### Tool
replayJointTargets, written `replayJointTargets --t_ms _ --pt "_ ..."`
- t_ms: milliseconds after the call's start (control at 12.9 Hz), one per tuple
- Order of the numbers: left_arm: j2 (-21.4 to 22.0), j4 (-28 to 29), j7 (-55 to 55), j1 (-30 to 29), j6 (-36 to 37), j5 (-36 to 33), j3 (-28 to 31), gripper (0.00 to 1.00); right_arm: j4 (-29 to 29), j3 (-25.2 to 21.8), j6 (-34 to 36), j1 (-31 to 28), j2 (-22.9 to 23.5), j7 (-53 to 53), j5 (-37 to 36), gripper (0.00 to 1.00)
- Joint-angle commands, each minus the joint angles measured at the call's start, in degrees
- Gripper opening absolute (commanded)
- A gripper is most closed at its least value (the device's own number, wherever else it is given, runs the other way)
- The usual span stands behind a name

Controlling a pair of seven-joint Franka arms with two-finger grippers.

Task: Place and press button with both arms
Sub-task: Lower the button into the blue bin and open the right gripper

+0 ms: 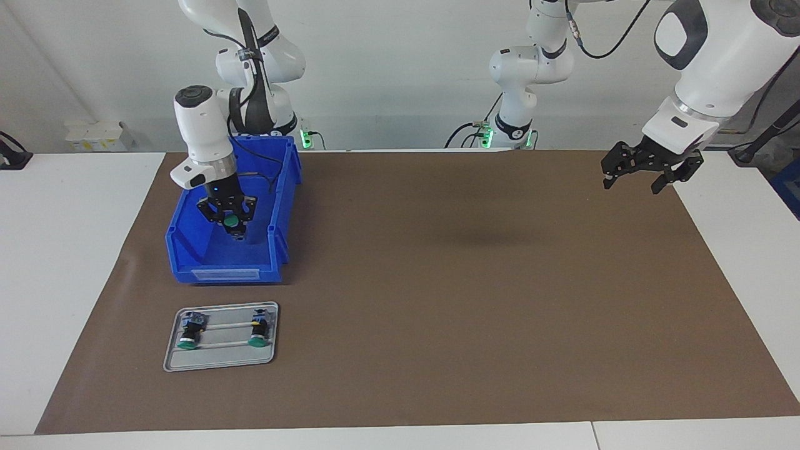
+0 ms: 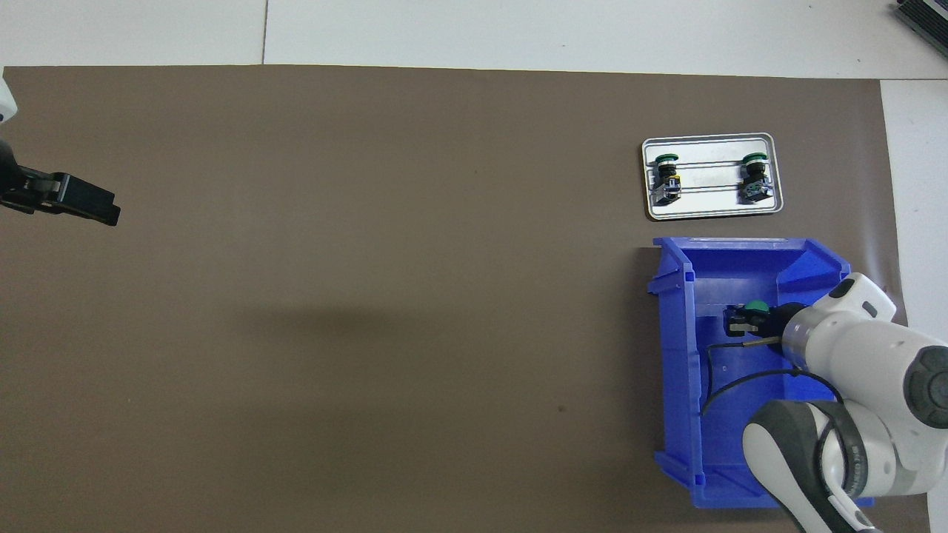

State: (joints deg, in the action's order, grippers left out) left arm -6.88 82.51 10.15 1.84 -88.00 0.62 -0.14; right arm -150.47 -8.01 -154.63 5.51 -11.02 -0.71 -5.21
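My right gripper (image 1: 232, 229) is down inside the blue bin (image 1: 225, 274), shut on a button (image 1: 231, 221) with a round green cap. The overhead view shows the same green cap (image 2: 755, 306) at the gripper's tips (image 2: 740, 320) inside the bin (image 2: 678, 370). The button's body is mostly hidden by the fingers. My left gripper (image 1: 647, 170) is open and empty, up in the air over the brown mat's edge at the left arm's end; it also shows in the overhead view (image 2: 81, 201).
A grey metal tray (image 1: 219, 360) lies on the mat, farther from the robots than the bin, with two green-capped buttons (image 1: 189, 331) (image 1: 257, 330) lying on it. The tray (image 2: 711, 211) also shows in the overhead view. A brown mat (image 1: 469, 281) covers the table's middle.
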Motion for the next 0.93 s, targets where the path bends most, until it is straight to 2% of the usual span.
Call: replayJointTargets --t_ms 0,155,309,386,464,696,850 --pt "1.60 2.13 -0.39 -0.26 -1.20 0.53 0.05 1.00 -1.05 0.80 -2.08 -1.20 1.34 -1.23 1.61 0.00" --pt "1.60 2.13 -0.39 -0.26 -1.20 0.53 0.05 1.00 -0.96 0.80 -1.73 -1.29 1.61 -0.97 1.61 1.00" --pt "1.60 2.13 -0.39 -0.26 -1.20 0.53 0.05 1.00 -0.26 0.89 -0.25 -1.11 0.48 0.09 1.61 1.00" --pt "1.60 2.13 -0.39 -0.26 -1.20 0.53 0.05 1.00 1.31 0.89 2.81 -0.85 -1.18 0.79 1.61 1.00" --pt "1.60 2.13 -0.39 -0.26 -1.20 0.53 0.05 1.00 4.63 0.89 8.50 -0.76 -1.98 1.75 1.61 1.00" --pt "1.60 2.13 -0.39 -0.26 -1.20 0.53 0.05 1.00 20.08 0.89 28.36 -0.67 -1.38 3.77 1.78 1.00" --pt "1.60 2.13 -0.39 -0.26 -1.20 0.53 0.05 1.00 26.78 0.89 35.50 -0.94 -1.20 5.19 1.78 1.00"
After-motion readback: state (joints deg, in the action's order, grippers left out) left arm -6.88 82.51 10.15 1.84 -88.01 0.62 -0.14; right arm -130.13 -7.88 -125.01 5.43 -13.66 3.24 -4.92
